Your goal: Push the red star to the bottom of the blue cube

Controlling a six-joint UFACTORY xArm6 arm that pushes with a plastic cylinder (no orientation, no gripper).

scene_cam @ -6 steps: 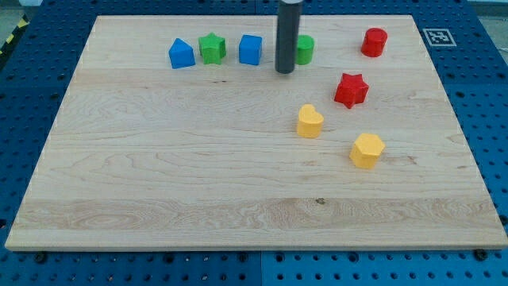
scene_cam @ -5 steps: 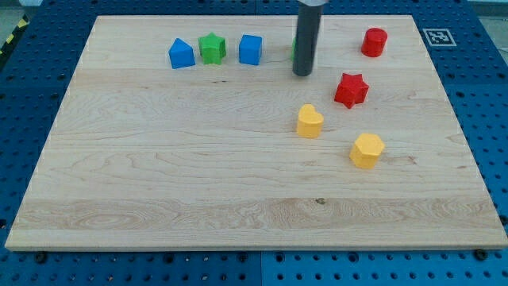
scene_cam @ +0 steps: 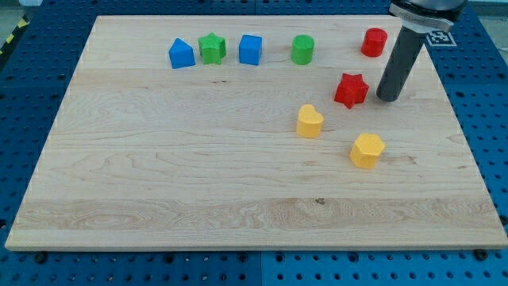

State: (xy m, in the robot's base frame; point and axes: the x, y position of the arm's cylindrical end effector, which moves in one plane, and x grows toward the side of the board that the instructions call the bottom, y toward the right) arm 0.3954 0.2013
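The red star [scene_cam: 351,90] lies on the wooden board [scene_cam: 198,175] toward the view's upper right. The blue cube [scene_cam: 251,49] sits near the view's top, left of centre, well to the star's upper left. My tip [scene_cam: 388,98] rests on the board just right of the red star, with a small gap between them. The rod rises from it toward the view's top right.
A blue house-shaped block [scene_cam: 182,54] and a green star [scene_cam: 211,48] sit left of the blue cube. A green cylinder [scene_cam: 302,49] and a red cylinder [scene_cam: 374,42] sit right of it. A yellow heart [scene_cam: 309,121] and a yellow hexagon [scene_cam: 367,150] lie below the red star.
My tip has moved from beside the green cylinder rightward and down, ending just right of the red star. The green cylinder is uncovered. No block has moved.
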